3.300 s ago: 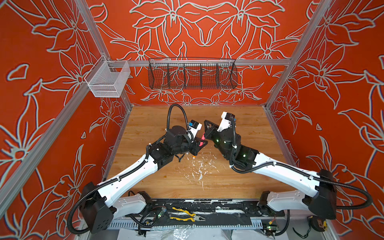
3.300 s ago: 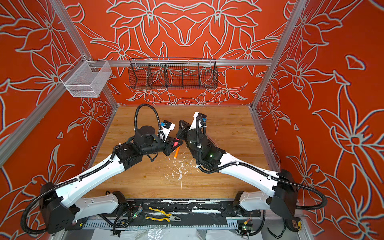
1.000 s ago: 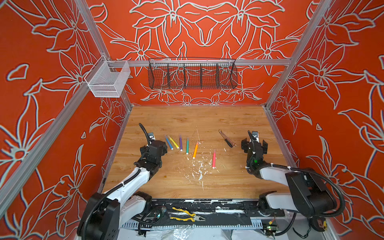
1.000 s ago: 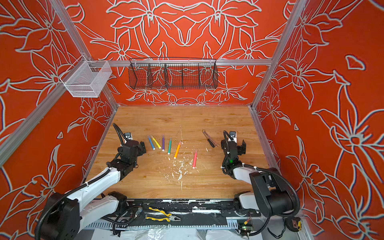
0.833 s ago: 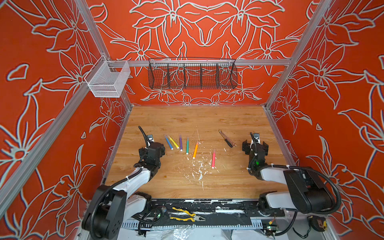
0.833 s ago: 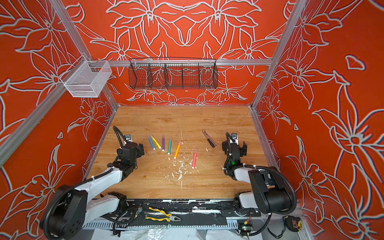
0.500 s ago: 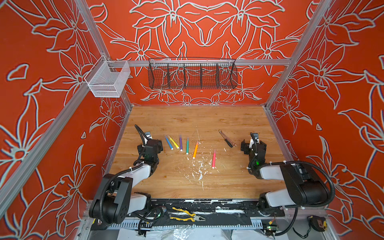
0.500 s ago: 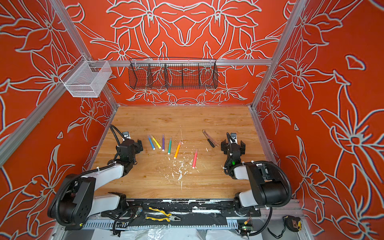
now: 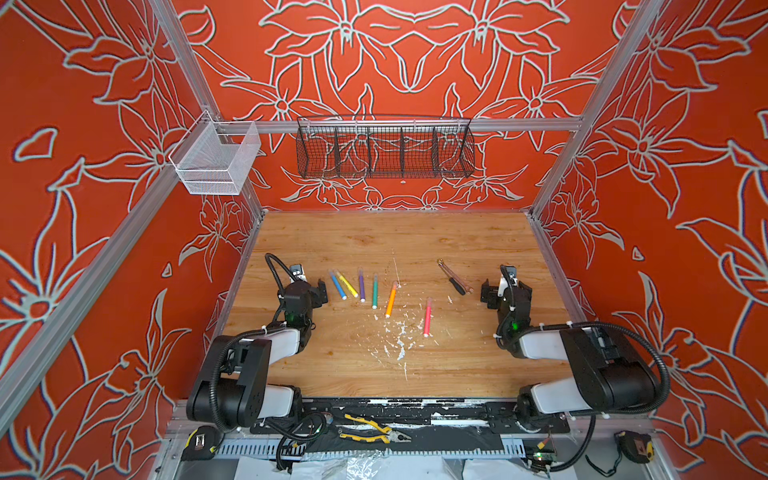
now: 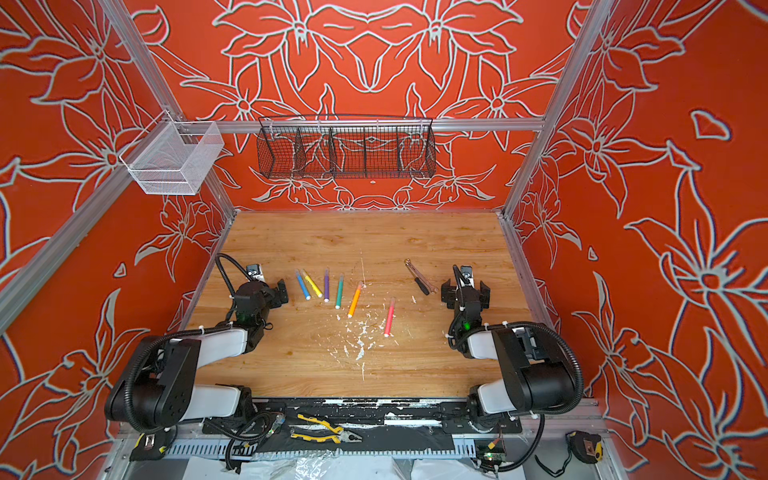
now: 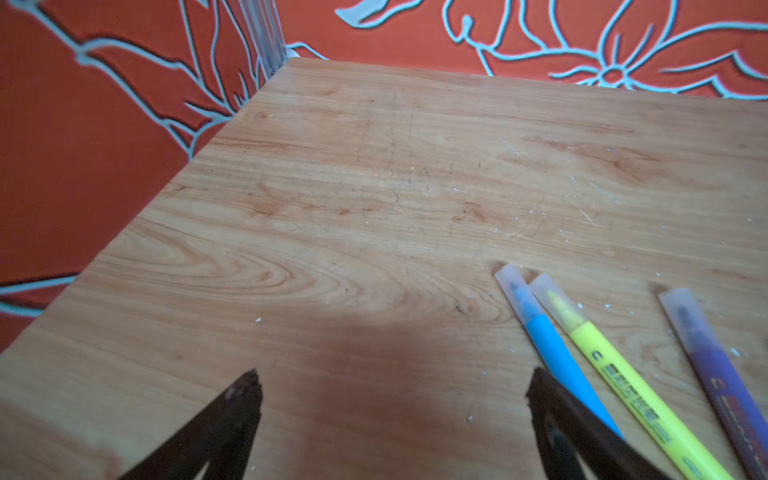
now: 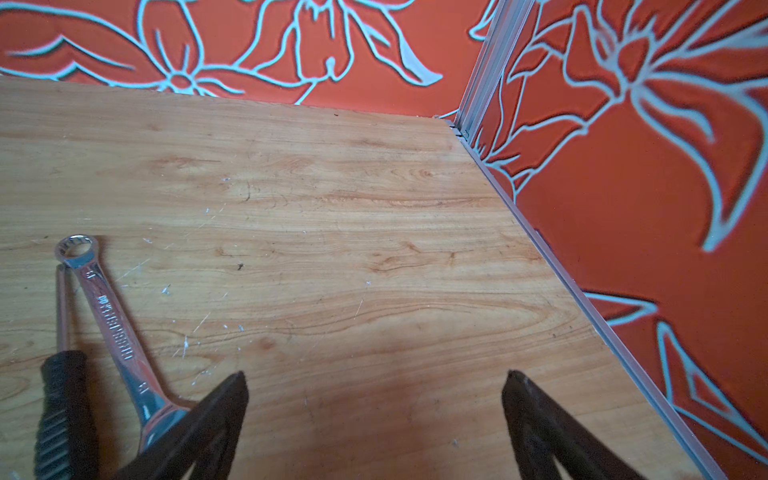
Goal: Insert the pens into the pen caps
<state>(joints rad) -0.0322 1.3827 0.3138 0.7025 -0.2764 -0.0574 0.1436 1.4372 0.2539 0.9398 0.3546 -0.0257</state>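
In both top views six pens lie flat on the desk (image 9: 415, 241) in a loose row between the two arms. From the left, the blue pen (image 9: 338, 286) and the yellow pen (image 9: 347, 284) are just beside each other. Then come the purple pen (image 9: 361, 285), the green pen (image 9: 375, 291) and the orange pen (image 9: 391, 300). The pink-red pen (image 9: 427, 316) lies apart, nearer the front. The left hand (image 9: 311, 289) sits low beside the blue pen and holds nothing. The right hand (image 9: 505, 291) sits low at the right side, spread and empty, near a wrench (image 9: 454, 276) and a dark-handled tool (image 9: 458, 287). White flecks (image 9: 399, 345) dot the wood in front of the pens.

In the left wrist view the left hand's dark fingers (image 11: 232, 415) stand wide apart over bare wood. One of them is just beside the blue pen. The blue, yellow and purple pens each wear clear caps (image 11: 515, 286) over their tips, and the blue and yellow caps are side by side.

In the right wrist view the right hand's fingers (image 12: 216, 415) stand wide apart above bare desk, with nothing between them. The wrench lies close by one fingertip, and the dark-handled tool lies alongside it.
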